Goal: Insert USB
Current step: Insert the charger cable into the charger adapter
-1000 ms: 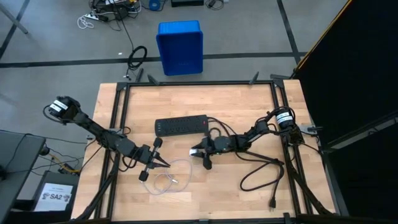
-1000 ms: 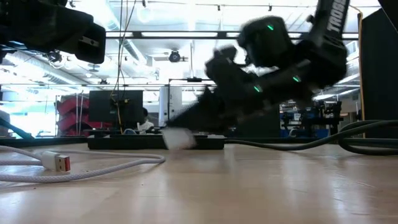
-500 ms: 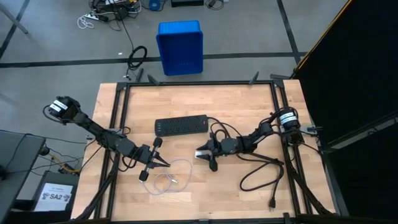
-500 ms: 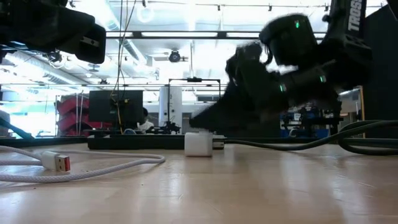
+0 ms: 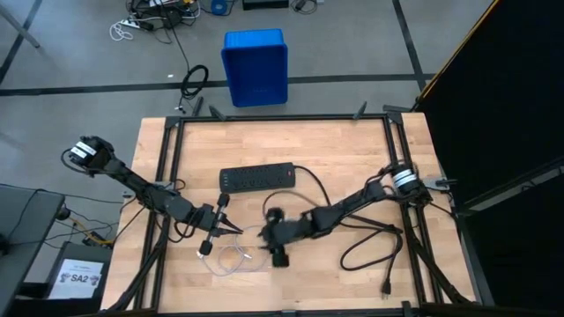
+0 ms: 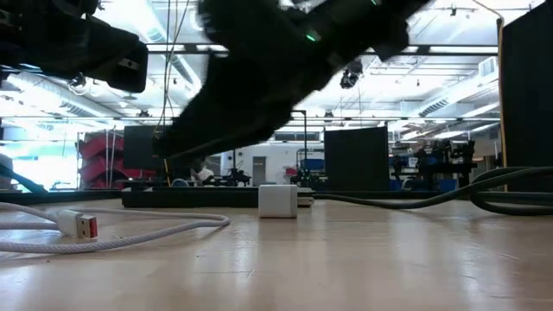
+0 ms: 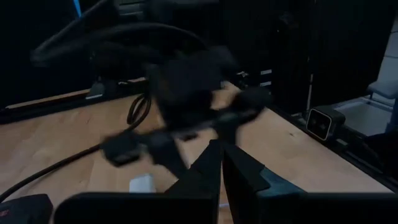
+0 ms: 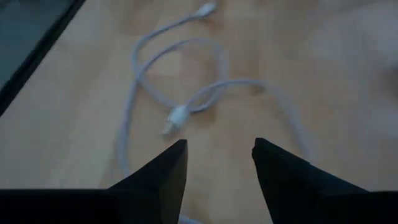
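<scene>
Right claw (image 8: 216, 163) — fingers apart, empty — hovers just beside the looped USB (image 8: 180, 115).

Light: bright ceiling lamps glared behind the table in the low view.
Blur: right arm (image 6: 285, 60) smeared; USB (image 8: 186, 93) soft.

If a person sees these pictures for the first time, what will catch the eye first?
Most striking is the right gripper, stretched far across the table with open jaws, over the looped USB cable near the front edge. Close beside it waits the left gripper, shut. Behind them lies a black power strip, and a small white cube adapter stands alone on the wood.
</scene>
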{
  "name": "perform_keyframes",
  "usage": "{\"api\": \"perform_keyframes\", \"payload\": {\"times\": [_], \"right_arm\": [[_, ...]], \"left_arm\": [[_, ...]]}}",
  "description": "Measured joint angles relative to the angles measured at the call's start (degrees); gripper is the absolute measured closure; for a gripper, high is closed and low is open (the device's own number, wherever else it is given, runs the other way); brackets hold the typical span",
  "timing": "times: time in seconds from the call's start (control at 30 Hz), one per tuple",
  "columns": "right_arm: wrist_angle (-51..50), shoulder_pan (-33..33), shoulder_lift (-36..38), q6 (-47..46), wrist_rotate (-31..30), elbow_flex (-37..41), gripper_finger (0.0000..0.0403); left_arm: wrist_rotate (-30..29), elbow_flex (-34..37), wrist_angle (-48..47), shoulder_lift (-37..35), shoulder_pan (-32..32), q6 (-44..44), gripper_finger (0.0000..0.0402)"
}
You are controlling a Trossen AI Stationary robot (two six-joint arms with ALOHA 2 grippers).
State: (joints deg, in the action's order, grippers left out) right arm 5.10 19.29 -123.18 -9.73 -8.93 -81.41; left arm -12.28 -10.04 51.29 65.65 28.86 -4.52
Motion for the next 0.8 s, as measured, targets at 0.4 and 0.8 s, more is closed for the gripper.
{"api": "perform_keyframes", "payload": {"times": [0.4,0.8], "right_arm": [[-6.6,0.94,-12.86,-6.74,5.7,-15.67,0.0243],[-8.73,0.91,-13.3,-5.63,1.77,-15.78,0.0305]], "left_arm": [[-0.02,0.0,-0.69,-0.01,0.01,0.69,0.0402],[-0.31,0.02,-0.54,0.0,0.0,0.97,0.0402]]}}
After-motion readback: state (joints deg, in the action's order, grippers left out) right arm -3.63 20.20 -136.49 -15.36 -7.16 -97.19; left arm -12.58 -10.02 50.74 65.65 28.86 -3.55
